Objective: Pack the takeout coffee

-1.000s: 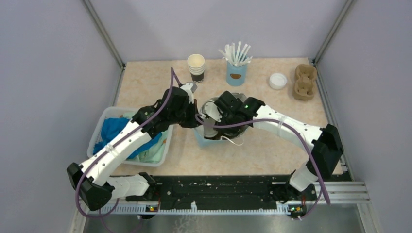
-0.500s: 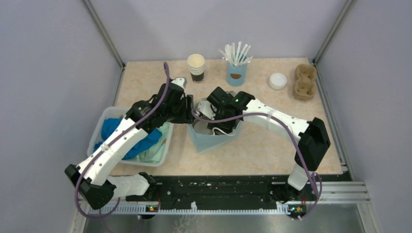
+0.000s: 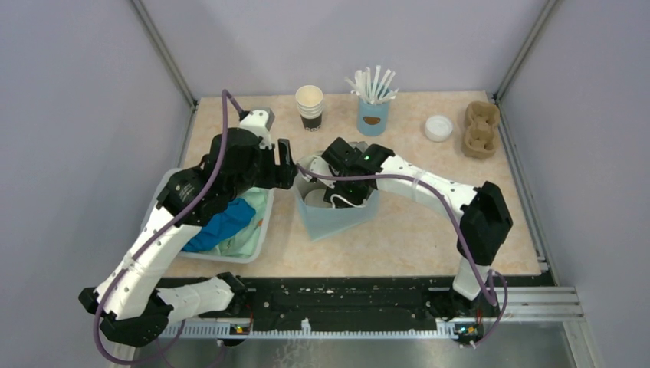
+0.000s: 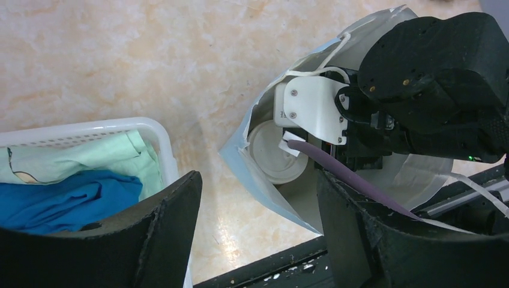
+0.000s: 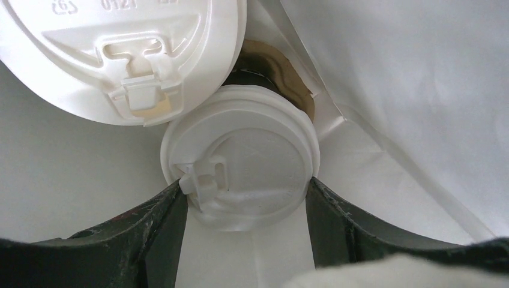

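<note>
My left arm (image 3: 165, 230) arches high over the basket (image 4: 90, 129), wrist bent toward the bag (image 3: 337, 222). The left gripper (image 4: 258, 177) hangs with its fingers (image 4: 165, 234) spread wide and nothing between them. Below the gap I see bare table and the bag's edge.

My right arm (image 3: 429, 188) reaches in from the other side, elbow up, and its wrist dips into the bag's mouth. The right gripper (image 5: 244, 186) is down inside. Its fingers (image 5: 153, 234) press both sides of the white lid of the coffee (image 5: 246, 150), so it is clamped on the cup. The coffee stands in the bag, between those fingers. Just past the fingertips, touching that lid, is a second lidded cup (image 5: 120, 54), also in the bag.

The table (image 3: 211, 103) is beige and marbled, with pale lilac walls (image 3: 345, 38) on three sides and a black rail (image 3: 345, 295) along the near edge.

Left of the left fingers, the basket holds blue and green cloth (image 4: 60, 198). Well beyond both grippers, by the far wall, stand a stack of lidless cups (image 3: 310, 106), a blue cup of sticks (image 3: 373, 107), a loose lid (image 3: 438, 127) and a cardboard carrier (image 3: 480, 129). The bag's walls close round the right fingers. A purple cable (image 4: 336, 174) crosses the left camera's sight of the bag.
</note>
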You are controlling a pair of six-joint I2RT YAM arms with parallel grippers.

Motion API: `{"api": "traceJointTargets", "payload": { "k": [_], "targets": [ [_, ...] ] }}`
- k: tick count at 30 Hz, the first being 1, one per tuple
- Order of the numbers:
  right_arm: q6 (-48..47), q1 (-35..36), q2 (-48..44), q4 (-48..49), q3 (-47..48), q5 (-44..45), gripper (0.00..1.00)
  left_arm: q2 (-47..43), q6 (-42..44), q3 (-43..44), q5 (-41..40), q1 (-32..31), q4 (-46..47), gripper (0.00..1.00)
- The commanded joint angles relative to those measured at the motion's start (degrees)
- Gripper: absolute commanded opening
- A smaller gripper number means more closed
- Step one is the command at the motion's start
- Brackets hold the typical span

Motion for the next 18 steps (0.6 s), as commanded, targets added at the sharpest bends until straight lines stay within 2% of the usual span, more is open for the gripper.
{"api": "traceJointTargets", "payload": {
  "k": [1,4,10,18],
  "targets": [
    [2.4,0.5,9.1,2.8,-5.5,-4.9,0.42,-1.0,1.7,1.4,0.1,-0.5,3.6,0.77],
    [3.6,0.5,8.8,0.6,-2.4,-4.1,0.46,-1.6,1.6,1.4,0.2,-0.5,3.6,0.77],
    [7.4,0.7,5.0,-4.1,5.4,-4.1,0.65,-2.4,1.3,1.4,1.3,-0.5,4.1,0.78],
    [12.0,1.9,-0.1,-6.3,8.7,-0.9,0.92,-3.6,-0.7,0.6,2.4,-0.5,4.0,0.78]
  ]
}}
